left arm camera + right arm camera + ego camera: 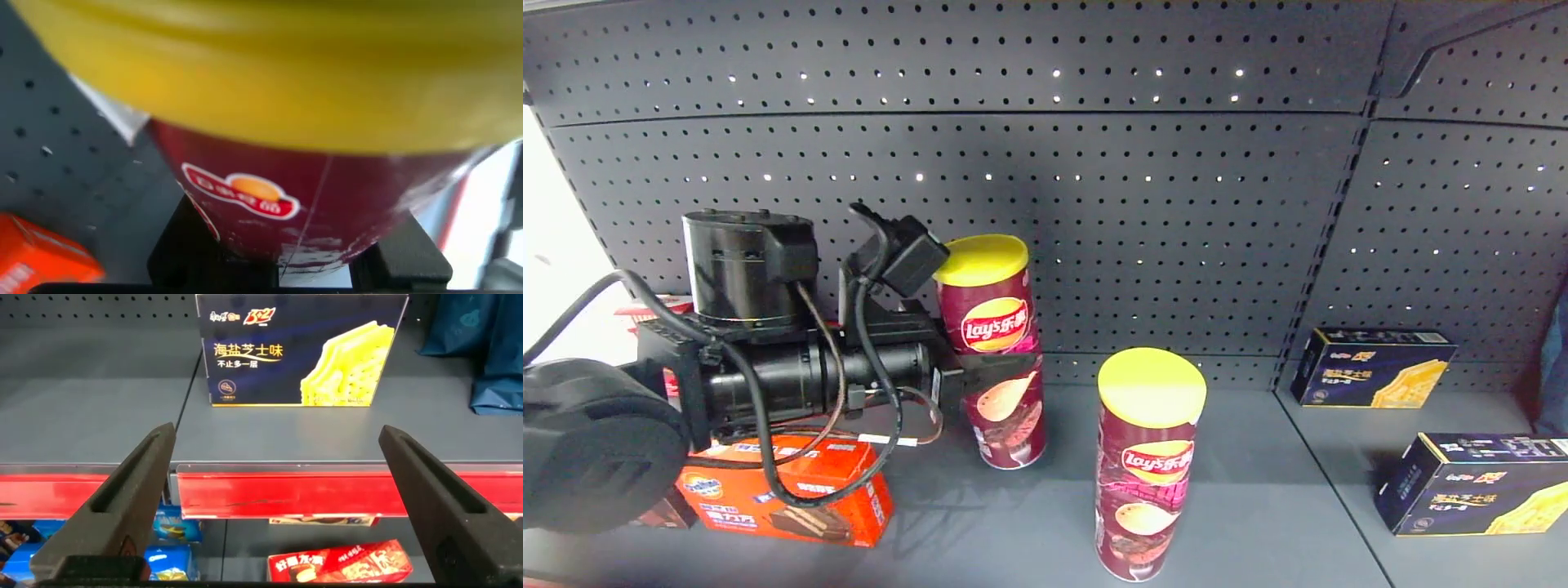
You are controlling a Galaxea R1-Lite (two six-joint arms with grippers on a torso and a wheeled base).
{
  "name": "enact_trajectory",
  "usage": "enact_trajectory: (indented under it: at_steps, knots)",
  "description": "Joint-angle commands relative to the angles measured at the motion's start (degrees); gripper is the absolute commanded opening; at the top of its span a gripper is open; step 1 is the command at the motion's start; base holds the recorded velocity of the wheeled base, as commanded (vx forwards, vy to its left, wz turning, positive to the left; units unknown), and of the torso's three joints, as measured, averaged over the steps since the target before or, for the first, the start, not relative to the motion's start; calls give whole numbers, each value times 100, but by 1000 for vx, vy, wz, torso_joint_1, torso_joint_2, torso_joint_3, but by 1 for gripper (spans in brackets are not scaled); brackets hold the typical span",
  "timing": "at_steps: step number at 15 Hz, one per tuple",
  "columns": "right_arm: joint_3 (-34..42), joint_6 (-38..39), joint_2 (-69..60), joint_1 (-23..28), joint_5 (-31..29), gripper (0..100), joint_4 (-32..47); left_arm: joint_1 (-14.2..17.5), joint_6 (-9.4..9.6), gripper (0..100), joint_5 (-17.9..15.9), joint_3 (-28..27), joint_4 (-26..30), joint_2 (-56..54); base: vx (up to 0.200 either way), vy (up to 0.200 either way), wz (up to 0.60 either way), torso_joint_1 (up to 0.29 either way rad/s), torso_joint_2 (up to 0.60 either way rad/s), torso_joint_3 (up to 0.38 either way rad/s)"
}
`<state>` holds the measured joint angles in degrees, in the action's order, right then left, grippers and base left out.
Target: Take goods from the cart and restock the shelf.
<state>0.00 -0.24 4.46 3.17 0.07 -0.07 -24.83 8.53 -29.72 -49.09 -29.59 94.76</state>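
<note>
Chips can (995, 322), maroon with a yellow lid, standing near the back of the shelf board (1258, 490), close to the perforated back panel (1135, 204) and leaning slightly. Whether its base rests on the board or hangs just above it cannot be told. In the left wrist view the same can (327, 196) sits directly before the camera, lid uppermost.

Left gripper (1001, 367): fingers pinch the can at about mid-height, one dark finger crossing the front of the label. The left arm comes in from the left and lies nearly level along the shelf, its wrist passing over an orange biscuit box (792, 498) that lies flat on the board.

Second chips can (1147, 465), of the same kind, upright and free, nearer the shelf's front edge and to the right of the held can, apart from it.

On the adjoining shelf section to the right: two dark blue cracker boxes, one (1372, 367) at the back, one (1478, 482) nearer the front.

Right gripper (278, 437): fingers spread wide, holding nothing, level with the red price strip (327, 494) on a shelf edge, facing a dark blue cracker box (298, 351) that stands on that shelf. Below the strip, a red box (351, 563) and blue packets (172, 539).
</note>
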Motion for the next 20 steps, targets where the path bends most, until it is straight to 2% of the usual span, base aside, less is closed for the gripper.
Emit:
enact_trajectory:
  at_steps: [1,3,4,7,12,20]
  knots:
    - [0,-2,11,-1,1,100,-1,22,272,0,-7,-312,-12,676,0,0,0,0,0,0]
    - [0,-2,11,-1,1,100,-1,13,280,0,-16,-373,-12,746,0,0,0,0,0,0]
    - [0,-2,11,-1,1,100,-1,-48,272,0,-34,-856,32,1115,0,0,0,0,0,0]
    - [0,-2,11,-1,1,100,-1,-110,254,0,-34,-1340,58,1414,0,0,0,0,0,0]
    - [0,-2,11,-1,1,100,-1,-285,263,0,-78,-1568,260,1704,0,0,0,0,0,0]
    - [0,-2,11,-1,1,100,-1,-320,263,0,-104,-2166,260,2205,0,0,0,0,0,0]
